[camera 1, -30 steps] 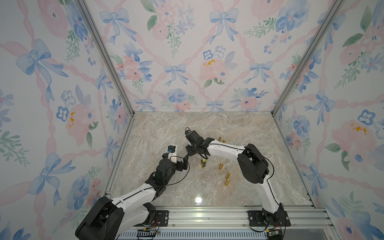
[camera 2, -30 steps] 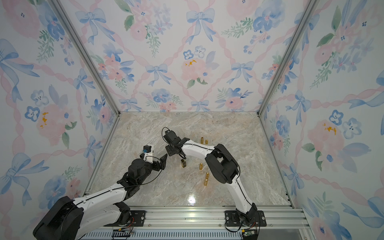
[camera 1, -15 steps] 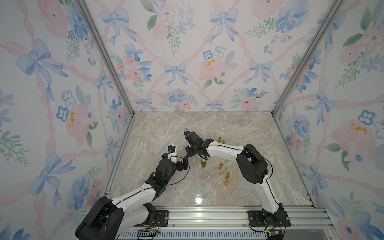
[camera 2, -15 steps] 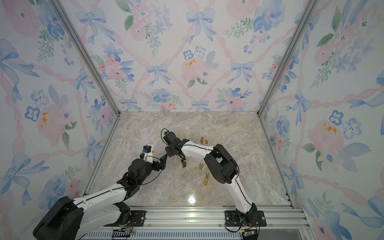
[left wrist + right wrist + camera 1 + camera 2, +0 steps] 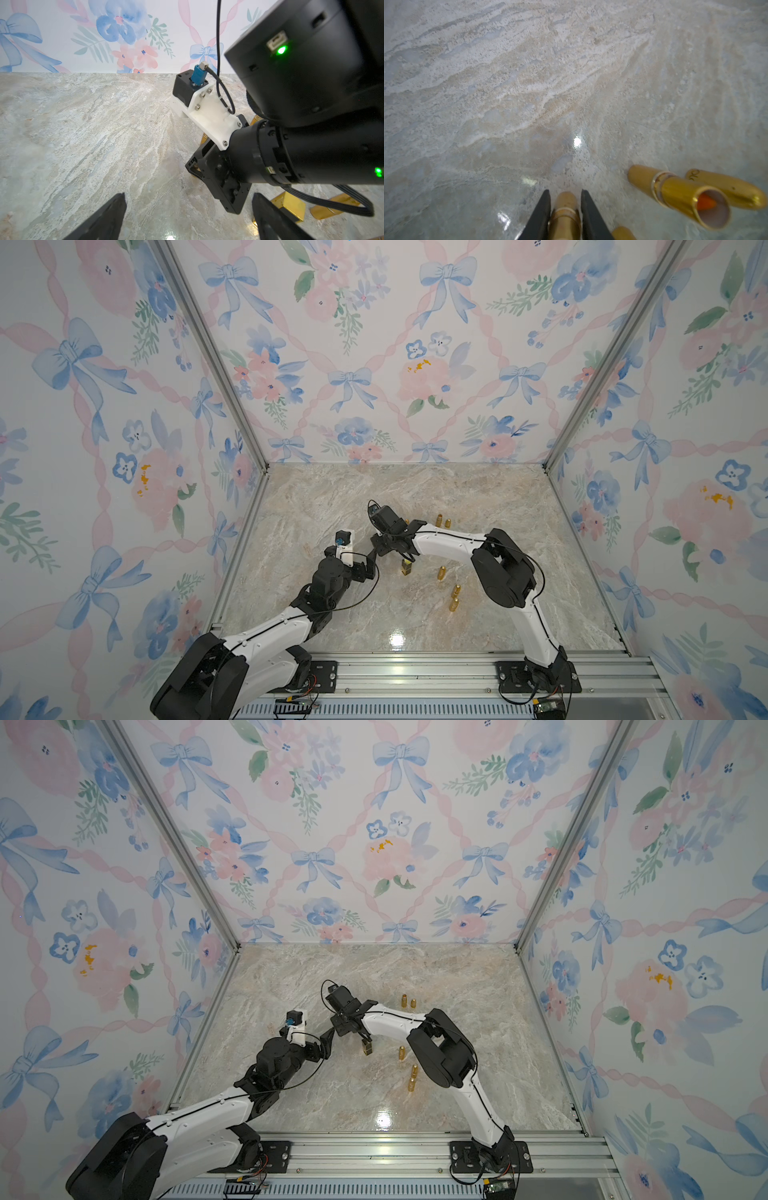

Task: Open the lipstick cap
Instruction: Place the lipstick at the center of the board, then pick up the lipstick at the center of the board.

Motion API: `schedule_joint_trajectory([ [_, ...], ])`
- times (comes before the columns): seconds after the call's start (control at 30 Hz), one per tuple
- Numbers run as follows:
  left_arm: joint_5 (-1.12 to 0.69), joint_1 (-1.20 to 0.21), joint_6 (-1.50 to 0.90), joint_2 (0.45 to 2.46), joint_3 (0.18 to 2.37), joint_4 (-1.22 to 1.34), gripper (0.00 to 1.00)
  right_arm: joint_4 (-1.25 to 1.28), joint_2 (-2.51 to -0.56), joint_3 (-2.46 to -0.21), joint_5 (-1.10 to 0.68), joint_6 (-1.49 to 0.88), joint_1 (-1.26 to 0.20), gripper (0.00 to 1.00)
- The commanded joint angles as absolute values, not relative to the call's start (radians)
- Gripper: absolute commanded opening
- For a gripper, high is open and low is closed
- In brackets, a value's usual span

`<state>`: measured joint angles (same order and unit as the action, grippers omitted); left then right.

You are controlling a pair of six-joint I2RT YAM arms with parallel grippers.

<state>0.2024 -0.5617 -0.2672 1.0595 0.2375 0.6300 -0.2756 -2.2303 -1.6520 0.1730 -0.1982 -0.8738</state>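
While the left jaws are spread wide over the grey-beige marbled desk [image 5: 316,510], the right jaws are set narrowly on both sides of a round gold lipstick tube [image 5: 565,216]; whether it is pressed cannot be told. In both top views this tube [image 5: 406,570] [image 5: 366,1050] is found near the desk's middle, with loose gold tubes [image 5: 456,591] at 4 o'clock from it.

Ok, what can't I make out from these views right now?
- Right wrist view: whether the right gripper actually grips the gold lipstick. It is blurred and cut off by the frame edge.
- In both top views: the loose lipsticks are too small to tell capped from open.
- Left wrist view: a square gold piece is partly hidden behind a finger of the open left gripper.
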Motion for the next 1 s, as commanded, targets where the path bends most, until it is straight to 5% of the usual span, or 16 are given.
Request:
schedule_joint_trajectory([
  [0.0,0.213,-0.555,-0.276,1.061,0.233,0.629,0.98,-0.282,-2.241,-1.656,0.19,-0.189,-0.885,0.32],
  [0.63,0.12,-0.555,-0.244,0.995,0.242,0.62,0.98,-0.429,-2.035,-1.71,0.161,-0.238,-0.868,0.49],
  [0.97,-0.015,-0.576,-0.252,1.037,0.296,0.613,0.98,-0.757,-1.853,-1.671,0.139,-0.351,-0.771,0.56],
])
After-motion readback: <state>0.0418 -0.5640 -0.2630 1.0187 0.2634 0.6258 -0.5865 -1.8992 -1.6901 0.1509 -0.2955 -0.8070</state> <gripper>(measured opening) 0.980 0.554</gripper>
